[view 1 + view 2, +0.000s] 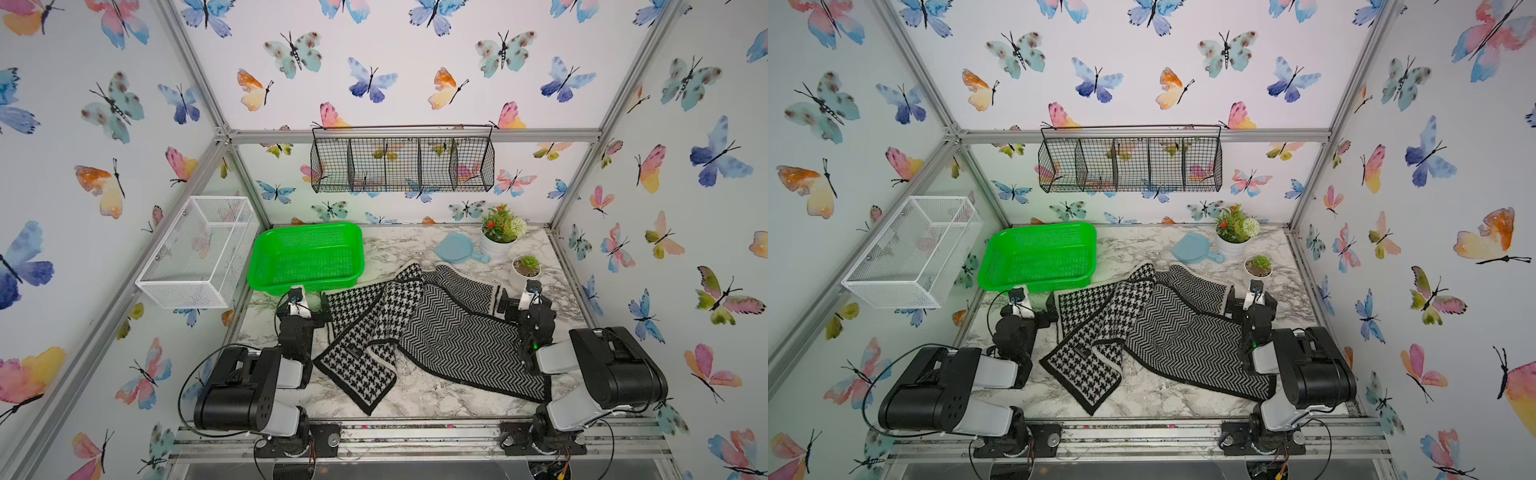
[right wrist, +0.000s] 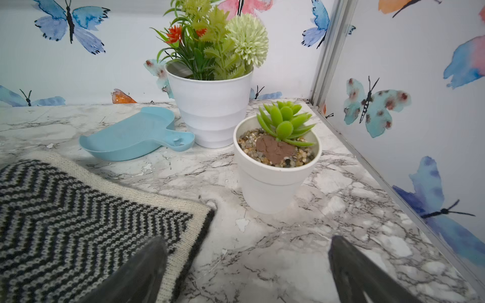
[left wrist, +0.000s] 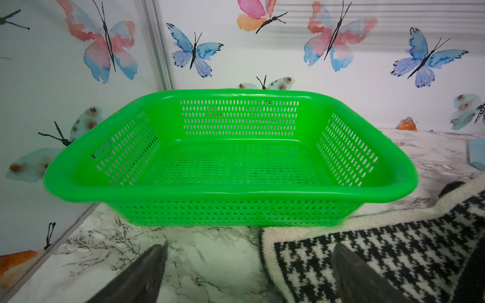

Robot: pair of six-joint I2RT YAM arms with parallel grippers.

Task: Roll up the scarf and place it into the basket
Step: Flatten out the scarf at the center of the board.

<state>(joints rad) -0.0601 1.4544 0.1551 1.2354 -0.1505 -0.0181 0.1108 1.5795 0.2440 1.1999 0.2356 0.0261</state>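
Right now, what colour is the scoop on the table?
The scoop is light blue; right wrist view shows best.

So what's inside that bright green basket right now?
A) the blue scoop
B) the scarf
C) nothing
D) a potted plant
C: the green basket shows only its bare perforated floor, while the scarf lies unrolled outside it.

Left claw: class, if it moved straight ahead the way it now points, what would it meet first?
Probably the near wall of the green basket, centred ahead of the open left claw across a strip of marble table; depth is unclear.
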